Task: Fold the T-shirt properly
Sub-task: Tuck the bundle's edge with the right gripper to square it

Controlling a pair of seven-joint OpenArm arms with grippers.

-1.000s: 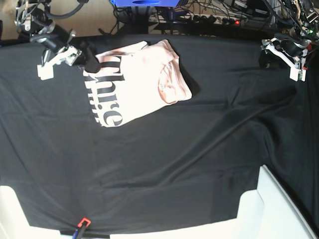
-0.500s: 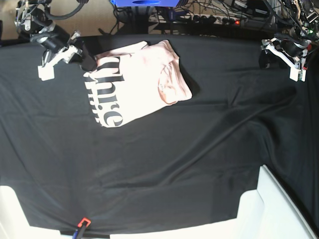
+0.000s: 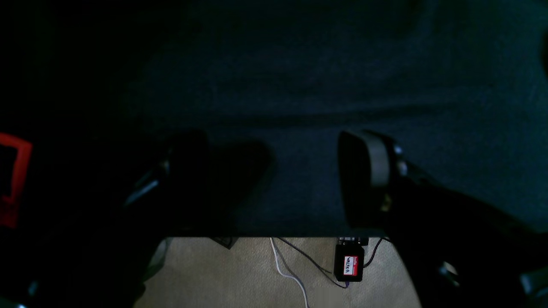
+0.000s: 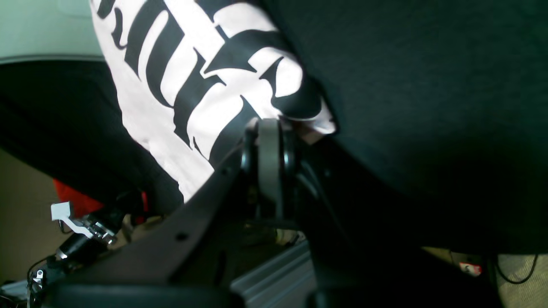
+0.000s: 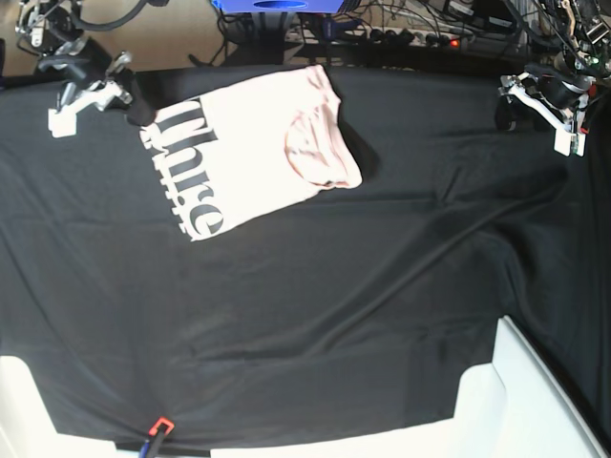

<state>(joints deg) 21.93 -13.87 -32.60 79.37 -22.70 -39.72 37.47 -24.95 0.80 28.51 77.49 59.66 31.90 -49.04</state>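
The pale pink T-shirt (image 5: 258, 143) lies at the back left of the black table cloth (image 5: 334, 305), partly folded, with large black lettering facing up along its left side. My right gripper (image 5: 136, 105) is shut on the shirt's far left corner. In the right wrist view its fingers (image 4: 269, 141) pinch the printed edge of the T-shirt (image 4: 192, 77), lifting it a little. My left gripper (image 5: 507, 116) hovers at the back right, far from the shirt. In the left wrist view the left gripper (image 3: 278, 179) stands open over bare cloth near the table edge.
Cables and a power strip (image 5: 410, 33) run behind the table. White panels (image 5: 535, 410) stick out at the front right and front left corners. A red-tipped tool (image 5: 158, 426) lies at the front edge. Floor with a small black box (image 3: 349, 265) shows below the table edge.
My right gripper has shut on the shirt's corner and pulled it left and back, so the lettered side is stretched out flatter. The left arm has not moved.
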